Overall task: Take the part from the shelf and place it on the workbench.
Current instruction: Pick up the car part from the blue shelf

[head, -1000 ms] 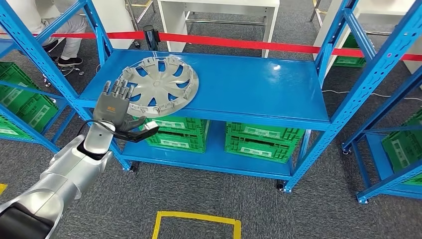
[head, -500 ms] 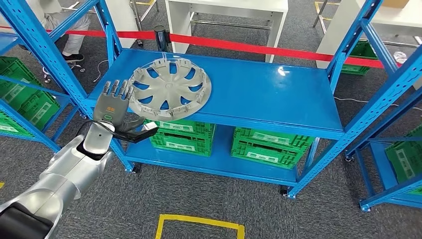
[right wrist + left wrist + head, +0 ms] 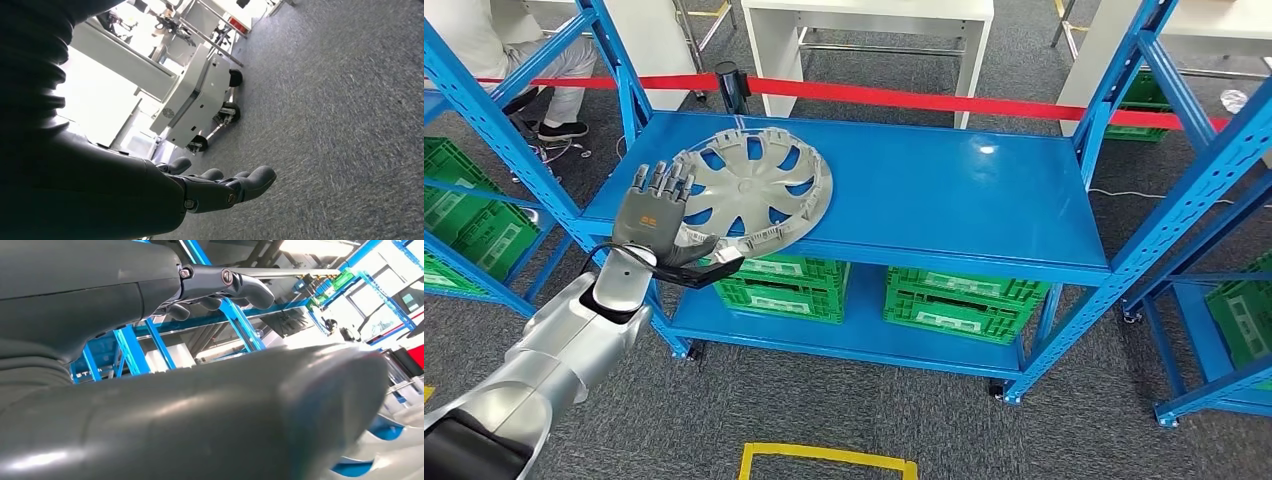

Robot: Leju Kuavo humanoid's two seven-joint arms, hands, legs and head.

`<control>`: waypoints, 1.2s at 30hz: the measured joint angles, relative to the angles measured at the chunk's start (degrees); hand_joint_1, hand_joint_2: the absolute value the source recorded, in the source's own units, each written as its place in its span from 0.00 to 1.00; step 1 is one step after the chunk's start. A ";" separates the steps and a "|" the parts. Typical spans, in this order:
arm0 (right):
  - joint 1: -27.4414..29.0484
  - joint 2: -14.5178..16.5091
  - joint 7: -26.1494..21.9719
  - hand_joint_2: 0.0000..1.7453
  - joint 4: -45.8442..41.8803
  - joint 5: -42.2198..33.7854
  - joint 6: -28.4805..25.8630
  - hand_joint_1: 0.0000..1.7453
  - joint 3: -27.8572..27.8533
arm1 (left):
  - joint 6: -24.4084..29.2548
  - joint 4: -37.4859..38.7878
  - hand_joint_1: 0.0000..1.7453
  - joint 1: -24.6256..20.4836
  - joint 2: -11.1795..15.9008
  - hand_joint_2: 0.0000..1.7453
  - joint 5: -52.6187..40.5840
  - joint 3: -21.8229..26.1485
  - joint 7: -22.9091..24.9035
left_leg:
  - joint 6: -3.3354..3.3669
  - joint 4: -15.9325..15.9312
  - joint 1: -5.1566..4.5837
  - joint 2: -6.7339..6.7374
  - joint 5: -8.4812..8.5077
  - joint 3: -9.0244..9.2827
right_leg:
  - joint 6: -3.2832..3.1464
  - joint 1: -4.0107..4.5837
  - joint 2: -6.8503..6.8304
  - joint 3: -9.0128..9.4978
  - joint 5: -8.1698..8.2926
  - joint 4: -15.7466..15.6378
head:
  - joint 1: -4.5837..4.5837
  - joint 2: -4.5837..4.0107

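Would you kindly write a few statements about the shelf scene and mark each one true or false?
1. The grey wheel cover lies on the top shelf of the blue rack. True.
2. The left hand holds the wheel cover off the shelf. False: the hand is spread open at its near-left edge; the cover lies on the shelf.
3. Green crates sit on the lower shelf. True.
4. The right hand grips a part. False: it is open, empty, over grey carpet.
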 joint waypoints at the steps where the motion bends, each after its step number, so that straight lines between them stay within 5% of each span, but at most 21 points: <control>1: 0.02 0.00 -0.01 1.00 0.00 0.09 0.00 0.00 0.00 | 0.00 0.01 0.00 -0.04 0.03 1.00 0.02 0.02 -0.01 | 0.08 -4.02 0.01 0.01 2.19 1.62 | 0.23 -0.04 0.04 0.29 -0.30 0.07 | 0.00 0.00; 4: -0.10 -0.05 -0.01 1.00 0.00 0.29 0.00 0.00 0.00 | -0.02 -0.02 0.00 -0.14 -0.06 1.00 -0.07 0.05 -0.10 | 0.52 -11.01 -0.14 -0.08 4.35 4.87 | 0.79 0.24 0.16 0.50 -0.80 0.25 | 0.05 0.00; 8: 0.00 -0.19 -0.02 1.00 0.00 0.32 0.01 0.00 0.00 | -0.79 0.08 0.00 -0.06 -0.19 1.00 -0.08 0.12 -0.50 | 0.96 -11.30 -0.24 -0.40 4.27 5.02 | 0.50 0.38 -0.01 0.84 -0.71 -0.29 | 0.14 0.00; 14: -0.17 -0.21 -0.04 1.00 0.00 0.47 0.02 0.00 0.00 | -1.31 0.10 0.00 -0.06 -0.27 1.00 0.43 0.62 -0.71 | 1.56 -11.26 -0.31 -0.52 4.06 5.06 | 1.48 0.33 -0.12 1.30 -0.62 -1.01 | 0.13 0.00; 18: -0.16 -0.20 -0.04 1.00 0.00 0.51 0.02 0.00 0.00 | -1.30 0.07 0.00 -0.06 -0.27 0.00 0.78 0.92 -1.23 | 1.70 -11.25 -0.39 -0.52 4.05 5.08 | 1.87 0.24 -0.12 1.31 -0.61 -1.05 | 0.13 0.00; 22: -0.16 -0.20 -0.04 1.00 0.00 0.79 0.01 0.00 0.00 | -1.45 0.06 0.00 -0.06 -0.27 0.00 0.79 1.14 -0.90 | 1.73 -11.26 -0.38 -0.50 4.06 5.12 | 1.90 0.27 -0.11 1.31 -0.60 -1.04 | 0.13 0.00; 27: -0.22 -0.16 -0.10 1.00 0.00 0.92 0.02 0.00 0.00 | -1.43 -0.18 0.00 -0.22 -0.34 0.00 0.43 1.43 -0.16 | 3.36 -13.62 -0.23 -0.37 4.58 6.68 | 3.03 0.07 -0.13 1.38 -1.12 -0.89 | 0.19 0.00; 31: -0.19 -0.20 -0.08 1.00 0.00 1.01 0.02 0.00 0.00 | -1.44 -0.25 0.00 -0.29 -0.59 0.00 0.20 1.47 -0.14 | 3.58 -14.34 -0.01 -0.13 4.61 7.50 | 3.21 -0.18 -0.03 -5.74 -6.18 11.95 | 0.34 0.00; 33: -0.08 -0.20 -0.03 1.00 0.00 1.02 0.02 0.00 0.00 | -1.44 -0.25 0.00 -0.05 -0.60 0.00 0.14 1.47 -0.17 | 3.05 -13.81 0.20 -0.16 4.09 7.50 | 3.61 -0.59 -0.07 -7.24 -4.96 13.08 | 0.34 0.00; 36: -0.08 -0.11 -0.01 1.00 0.01 1.03 0.01 0.00 0.00 | -1.45 -0.25 0.00 -0.04 -0.61 0.00 0.09 1.47 -0.18 | 1.47 -11.83 0.77 -0.20 2.54 7.26 | 4.47 -1.29 -0.19 -3.24 0.03 3.72 | 0.43 0.00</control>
